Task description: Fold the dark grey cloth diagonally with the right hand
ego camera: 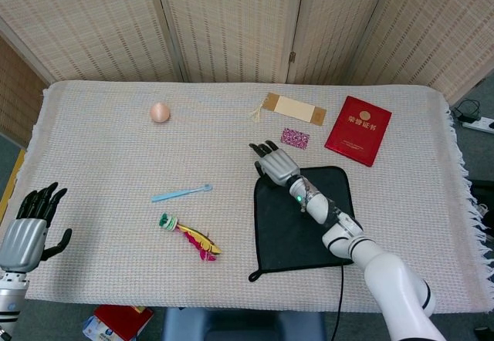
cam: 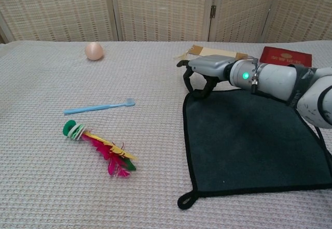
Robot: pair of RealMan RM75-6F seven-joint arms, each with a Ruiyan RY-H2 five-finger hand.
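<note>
The dark grey cloth (ego camera: 305,221) (cam: 249,141) lies flat and square on the table's right half, with a small loop at its near-left corner. My right hand (ego camera: 276,163) (cam: 205,73) sits at the cloth's far-left corner. Its fingers are curled down and pinch that corner against the thumb. The corner is pulled slightly inward. My left hand (ego camera: 27,229) hangs off the table's near-left edge with its fingers spread, holding nothing; only the head view shows it.
A blue toothbrush (ego camera: 182,194) and a feathered shuttlecock (ego camera: 189,237) lie left of the cloth. A peach ball (ego camera: 160,112) sits far left. Behind the cloth are a patterned pouch (ego camera: 295,138), a cardboard strip (ego camera: 293,109) and a red booklet (ego camera: 358,129).
</note>
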